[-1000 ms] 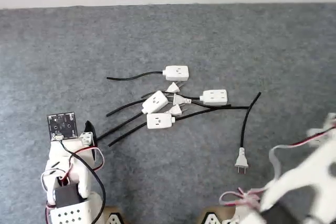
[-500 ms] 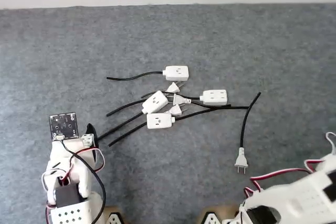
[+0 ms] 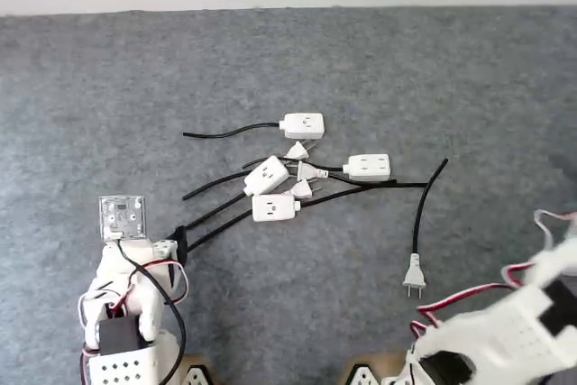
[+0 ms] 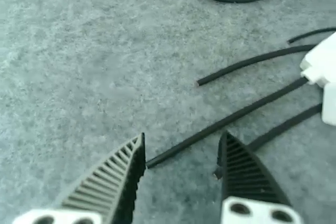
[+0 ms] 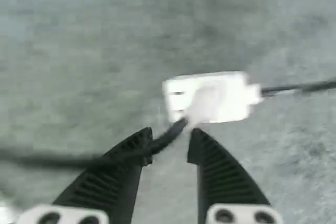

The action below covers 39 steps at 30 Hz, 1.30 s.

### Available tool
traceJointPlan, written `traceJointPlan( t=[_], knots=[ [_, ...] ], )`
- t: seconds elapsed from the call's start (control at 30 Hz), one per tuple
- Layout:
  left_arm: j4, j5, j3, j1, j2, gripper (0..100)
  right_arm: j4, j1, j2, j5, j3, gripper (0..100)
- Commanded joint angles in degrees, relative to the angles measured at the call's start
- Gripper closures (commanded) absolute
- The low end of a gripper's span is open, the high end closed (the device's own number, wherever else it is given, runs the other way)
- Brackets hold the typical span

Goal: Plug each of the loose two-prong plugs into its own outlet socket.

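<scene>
Several white outlet sockets lie at mid-table, among them one (image 3: 302,125) at the back, one (image 3: 368,166) to the right and one (image 3: 276,208) in front. Three small white plugs (image 3: 311,171) cluster between them. A fourth plug (image 3: 414,277) lies apart at the front right on a black cord. My left gripper (image 4: 184,136) hangs open over the loose end of a black cable (image 4: 231,119), near the front-left cable ends (image 3: 178,239). My right gripper (image 5: 171,130) is open, with a white socket (image 5: 210,98) just ahead and a dark cord (image 5: 79,158) beside one finger.
Grey carpet (image 3: 108,87) covers the table up to a pale wall at the back. Black cables (image 3: 216,214) fan out leftward from the sockets. The right arm's white body (image 3: 505,335) fills the front right corner, with red and white wires looping off it.
The left arm has shifted right and forward toward the cable ends. The right arm has swung about at the front right corner.
</scene>
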Motion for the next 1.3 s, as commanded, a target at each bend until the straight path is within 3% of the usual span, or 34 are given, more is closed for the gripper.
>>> traceJointPlan(
  t=[0.0, 0.17, 0.47, 0.63, 0.87, 1.13, 1.27],
  knots=[
    [0.44, 0.35, -3.65, 0.70, -0.26, 78, 5.58, -7.52, -8.84, -1.93, -0.26, 89.8],
    [0.53, -1.58, -5.05, 0.70, 3.08, 78, 3.03, -13.76, -18.33, -7.03, 9.67, 90.0],
    [-3.78, -1.23, -23.34, 2.81, 34.20, 78, -0.57, -18.24, -34.77, -8.62, 25.58, 89.8],
    [-2.81, 2.81, -35.65, 10.20, 52.84, 78, -2.86, -24.57, -38.64, -9.41, 36.84, 89.8],
    [-2.90, 5.54, -49.27, 22.24, 70.15, 79, -22.29, -32.31, -42.15, -17.49, 55.74, 90.2],
    [-3.34, 7.56, -60.35, 36.13, 80.26, 92, -27.91, -33.71, -43.12, -17.49, 61.71, 95.5],
    [-7.03, 7.56, -65.45, 39.65, 87.12, 98, -27.91, -33.27, -43.12, -17.23, 61.71, 98.9]
  ],
)
